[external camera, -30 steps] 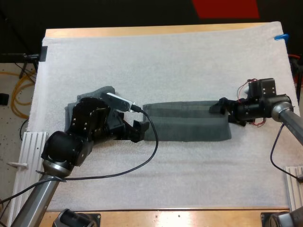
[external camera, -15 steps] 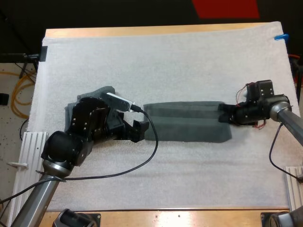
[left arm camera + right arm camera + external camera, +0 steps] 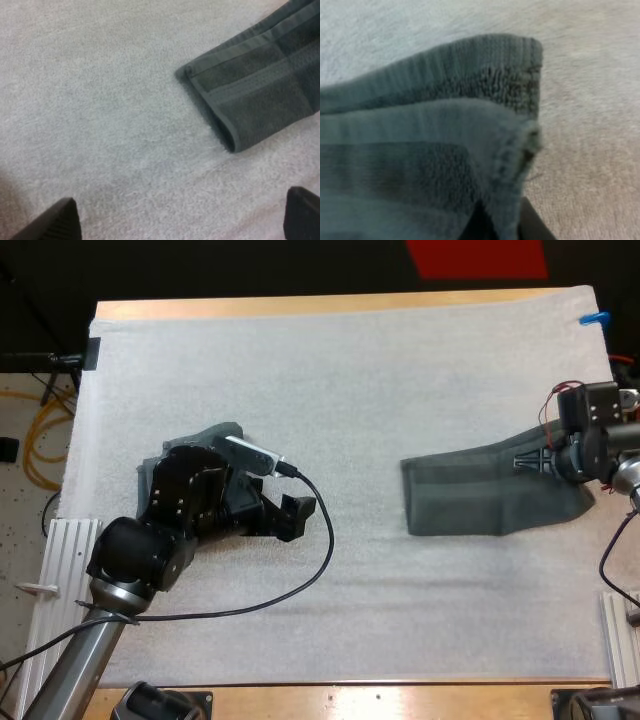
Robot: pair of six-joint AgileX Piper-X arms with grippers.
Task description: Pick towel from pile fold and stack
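stacked dark grey-green towels [image 3: 205,437] near the white mat's [image 3: 330,370] left edge under the left arm, left gripper [image 3: 297,517] fingers wide apart with nothing in them, folded dark grey-green towel strip [image 3: 470,498] toward the mat's right edge, right gripper [image 3: 541,462] clamped on its right end.

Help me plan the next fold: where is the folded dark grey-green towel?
High view: the folded dark grey-green towel lies toward the right side of the white mat, its right end held by the right gripper, far from the left gripper.

A white mat [image 3: 350,360] covers the wooden table [image 3: 300,306]; speckled floor [image 3: 25,510] left.
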